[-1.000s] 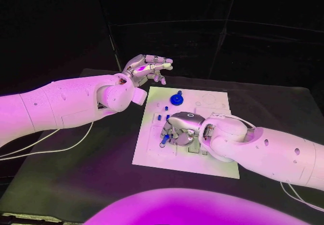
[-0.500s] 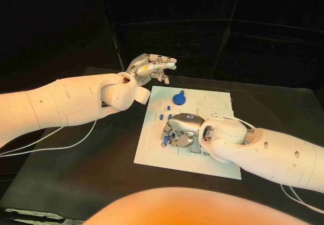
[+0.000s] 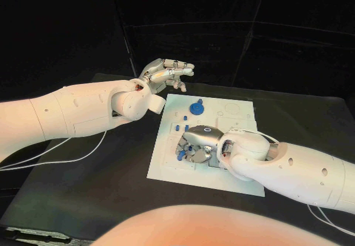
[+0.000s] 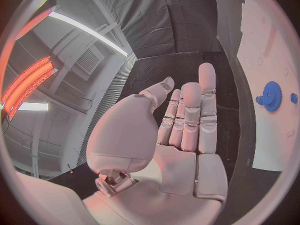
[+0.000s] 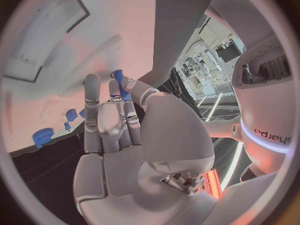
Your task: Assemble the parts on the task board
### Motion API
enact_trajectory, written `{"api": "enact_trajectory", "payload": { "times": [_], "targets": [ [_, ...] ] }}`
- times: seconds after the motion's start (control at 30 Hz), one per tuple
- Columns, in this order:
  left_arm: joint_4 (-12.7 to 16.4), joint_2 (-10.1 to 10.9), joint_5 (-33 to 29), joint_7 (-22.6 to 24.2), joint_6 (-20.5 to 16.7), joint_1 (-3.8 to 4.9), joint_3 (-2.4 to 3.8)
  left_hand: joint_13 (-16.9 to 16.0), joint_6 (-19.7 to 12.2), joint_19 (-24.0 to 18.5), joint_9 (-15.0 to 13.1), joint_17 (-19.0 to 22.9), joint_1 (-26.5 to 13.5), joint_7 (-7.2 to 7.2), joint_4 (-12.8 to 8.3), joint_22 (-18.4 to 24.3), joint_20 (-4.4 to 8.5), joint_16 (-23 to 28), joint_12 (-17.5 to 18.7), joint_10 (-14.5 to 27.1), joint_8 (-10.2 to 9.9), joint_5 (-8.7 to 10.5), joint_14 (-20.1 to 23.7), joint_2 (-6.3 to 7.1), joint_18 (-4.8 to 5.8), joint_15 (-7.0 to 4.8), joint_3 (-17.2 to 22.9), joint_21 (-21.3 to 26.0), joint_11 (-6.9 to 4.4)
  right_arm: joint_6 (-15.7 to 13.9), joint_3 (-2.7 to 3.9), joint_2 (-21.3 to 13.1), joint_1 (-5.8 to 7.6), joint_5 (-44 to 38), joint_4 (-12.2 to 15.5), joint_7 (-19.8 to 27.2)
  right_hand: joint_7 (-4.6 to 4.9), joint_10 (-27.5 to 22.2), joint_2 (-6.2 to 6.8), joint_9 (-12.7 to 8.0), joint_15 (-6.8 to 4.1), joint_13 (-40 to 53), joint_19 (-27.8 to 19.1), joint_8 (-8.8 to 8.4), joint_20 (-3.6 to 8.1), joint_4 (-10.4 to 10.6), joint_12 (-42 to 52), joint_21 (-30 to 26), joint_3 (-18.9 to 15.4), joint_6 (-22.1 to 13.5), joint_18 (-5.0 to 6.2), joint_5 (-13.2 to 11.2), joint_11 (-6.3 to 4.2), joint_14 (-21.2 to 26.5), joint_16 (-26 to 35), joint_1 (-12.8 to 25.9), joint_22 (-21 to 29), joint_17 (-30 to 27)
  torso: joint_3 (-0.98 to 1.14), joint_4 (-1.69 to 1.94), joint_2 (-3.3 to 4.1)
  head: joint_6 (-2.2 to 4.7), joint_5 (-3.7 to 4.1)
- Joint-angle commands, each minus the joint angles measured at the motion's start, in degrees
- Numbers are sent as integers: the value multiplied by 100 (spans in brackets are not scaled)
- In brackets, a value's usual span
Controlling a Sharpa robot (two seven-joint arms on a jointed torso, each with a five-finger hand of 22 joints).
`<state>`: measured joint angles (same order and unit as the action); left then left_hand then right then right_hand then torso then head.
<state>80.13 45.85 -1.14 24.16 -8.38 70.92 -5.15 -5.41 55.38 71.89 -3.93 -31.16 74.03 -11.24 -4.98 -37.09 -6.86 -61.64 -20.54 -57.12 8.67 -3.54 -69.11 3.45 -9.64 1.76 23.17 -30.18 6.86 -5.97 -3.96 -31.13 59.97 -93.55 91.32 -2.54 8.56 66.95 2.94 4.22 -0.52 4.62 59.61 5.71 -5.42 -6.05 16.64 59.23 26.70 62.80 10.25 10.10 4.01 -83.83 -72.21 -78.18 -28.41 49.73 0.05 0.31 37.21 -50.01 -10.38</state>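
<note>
Under right robot hand, blue part half hidden, task board

Matt white task board, glossy hand

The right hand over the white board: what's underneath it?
Under the right hand lies the task board. A small blue part shows at its fingertips, a few more beside it; anything beneath the palm is hidden.
</note>
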Motion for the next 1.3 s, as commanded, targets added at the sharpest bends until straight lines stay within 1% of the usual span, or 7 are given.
{"api": "enact_trajectory", "payload": {
  "times": [0.03, 0.23, 0.43, 0.63, 0.87, 1.07, 1.3],
  "targets": [
    [-1, -9, -6, 19, 80, 8, 4, 8, -30, -13, 4, 5, -47, 0, -1, 7, -20, -28, -35, 47, 21, -21, 34, -8, -70, -3, -42, 32, 4, -43, -12, 9, -16, -94, 11, -15, -2, 0, 35, 5, -28, 10, -16, 18, 27, 7, -6, 35, 31, 24, 33, 25, 0, -22, -11, 8, -5, -3, 0, 3, 0, 1, -3],
    [-3, -10, -6, 19, 83, 8, 4, 8, -30, -13, 4, 5, -47, 0, -1, 7, -20, -28, -35, 47, 21, -21, 34, -8, -70, -3, -42, 32, 4, -77, -12, 18, -27, -104, 14, -4, -3, 0, 34, 5, -28, 11, -18, 17, 27, 7, -7, 36, 35, 26, 34, 29, -1, -22, -12, 10, -6, -1, -1, -4, -1, 1, -1],
    [1, -9, -6, 14, 88, 8, 4, 8, -30, -13, 4, 5, -47, 0, -1, 7, -20, -28, -35, 47, 21, -21, 34, -8, -70, -3, -42, 32, 4, -30, -12, 38, -36, -108, -20, -25, -3, 0, 34, 5, -28, 11, -18, 17, 27, 7, -7, 36, 35, 26, 34, 29, -1, -22, -12, 10, -6, -1, -2, -1, 1, 1, -2],
    [4, -6, -6, 8, 95, 8, 4, 8, -36, -15, 4, 12, -51, -2, 6, 9, -22, -29, -43, 55, 25, -21, 42, -16, -70, -1, -45, 35, 6, 170, -11, 48, -48, -181, -52, -143, -2, -4, 43, 3, -27, 13, -24, 10, 25, 10, -14, 41, 37, 24, 34, 17, 1, -16, -3, 32, -10, -26, -1, 4, 1, 1, -5],
    [18, 11, -6, 3, 96, 10, 4, 8, -36, -15, 4, 13, -51, -2, 6, 9, -23, -29, -44, 56, 25, -21, 42, -17, -70, -1, -45, 35, 6, 389, -11, 44, -53, -311, -50, -290, -1, -6, 48, 2, -26, 13, -28, 6, 24, 12, -18, 42, 37, 22, 33, 7, 1, -13, 2, 43, -11, -38, 0, -3, 6, 1, -9],
    [22, 16, -6, -3, 98, 11, 4, 8, -39, -16, 4, 15, -54, -3, 9, 10, -24, -29, -47, 59, 26, -20, 45, -19, -70, 0, -47, 36, 7, 366, -11, 52, -54, -367, -39, -331, 0, -7, 55, 0, -26, 14, -32, 2, 23, 12, -21, 43, 35, 20, 33, 1, 2, -9, 11, 52, -11, -59, 5, -3, 19, 1, -6],
    [34, 24, -6, -10, 101, 12, 4, 8, -39, -16, 4, 15, -54, -3, 9, 10, -24, -29, -47, 59, 26, -20, 45, -19, -70, 0, -47, 36, 7, 314, -11, 89, -54, -378, -54, -336, 14, -55, 88, -14, -14, 9, -57, -40, 15, 13, -59, 43, 37, -30, 32, -16, 17, 6, 25, 97, -13, -87, 2, 4, 19, 1, 2]
  ]
}}
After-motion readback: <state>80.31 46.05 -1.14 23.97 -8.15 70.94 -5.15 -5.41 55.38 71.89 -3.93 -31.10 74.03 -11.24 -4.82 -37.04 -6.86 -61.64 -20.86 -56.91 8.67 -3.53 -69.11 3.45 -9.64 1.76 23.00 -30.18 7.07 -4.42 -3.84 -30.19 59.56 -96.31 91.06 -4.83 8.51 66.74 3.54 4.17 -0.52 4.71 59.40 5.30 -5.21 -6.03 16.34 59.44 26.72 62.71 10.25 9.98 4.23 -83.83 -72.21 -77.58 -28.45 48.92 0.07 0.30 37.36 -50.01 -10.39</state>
